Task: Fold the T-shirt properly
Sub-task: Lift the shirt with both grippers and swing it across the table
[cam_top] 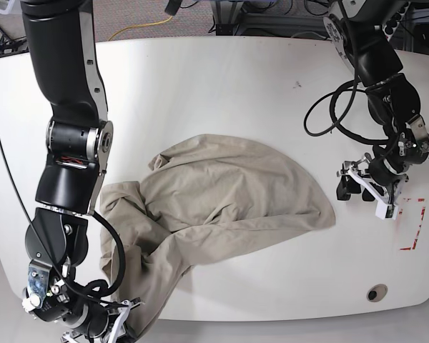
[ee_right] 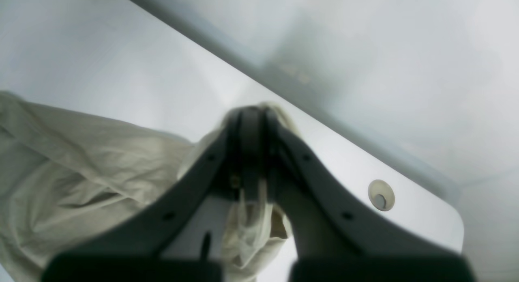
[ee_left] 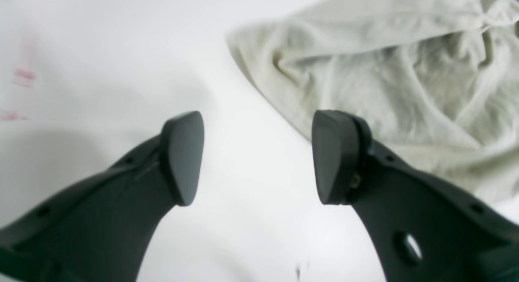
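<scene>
The T-shirt lies crumpled and beige in the middle of the white table, with one part trailing down to the front left edge. My left gripper hovers open just right of the shirt's right edge, holding nothing. In the left wrist view its dark fingers stand wide apart over bare table, and the T-shirt lies at the upper right. At the front left corner my right gripper is shut on the shirt. The right wrist view shows this gripper pinching a fold of the T-shirt.
Red tape marks lie on the table right of the left gripper. A round hole sits near the front right edge. A black cable loops beside the left arm. The table edge runs close to the right gripper.
</scene>
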### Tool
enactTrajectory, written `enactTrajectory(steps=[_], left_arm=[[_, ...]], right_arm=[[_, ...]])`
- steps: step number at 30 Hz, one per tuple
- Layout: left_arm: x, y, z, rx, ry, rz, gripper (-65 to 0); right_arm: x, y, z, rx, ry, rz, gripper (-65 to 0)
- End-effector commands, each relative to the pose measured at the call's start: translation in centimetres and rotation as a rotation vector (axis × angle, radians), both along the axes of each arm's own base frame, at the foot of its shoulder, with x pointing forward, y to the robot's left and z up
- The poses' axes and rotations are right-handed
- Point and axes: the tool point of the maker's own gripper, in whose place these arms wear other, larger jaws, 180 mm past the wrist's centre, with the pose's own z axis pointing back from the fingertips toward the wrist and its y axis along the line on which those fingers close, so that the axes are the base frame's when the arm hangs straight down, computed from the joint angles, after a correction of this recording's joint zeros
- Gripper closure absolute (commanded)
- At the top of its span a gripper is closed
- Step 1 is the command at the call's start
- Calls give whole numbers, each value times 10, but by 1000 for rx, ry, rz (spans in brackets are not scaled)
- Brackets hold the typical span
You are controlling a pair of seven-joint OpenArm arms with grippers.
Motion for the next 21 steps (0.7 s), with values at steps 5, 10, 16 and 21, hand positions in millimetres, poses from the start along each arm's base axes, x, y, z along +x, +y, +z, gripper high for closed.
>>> enactTrajectory(steps=[5, 10, 16, 21], left_arm=[[26, -5, -13, -151, -90, 56, -390], [34, -7, -37, -237, -64, 119, -390], [46, -11, -50, -307, -50, 176, -390], [54, -25, -62, -364, -4, 168, -390]], right_arm=[[4, 2, 32, 27, -84, 11, 0], [3, 1, 27, 26, -74, 10, 0], [2, 1, 22, 26, -65, 9, 0], [2, 1, 20, 26, -62, 9, 0]])
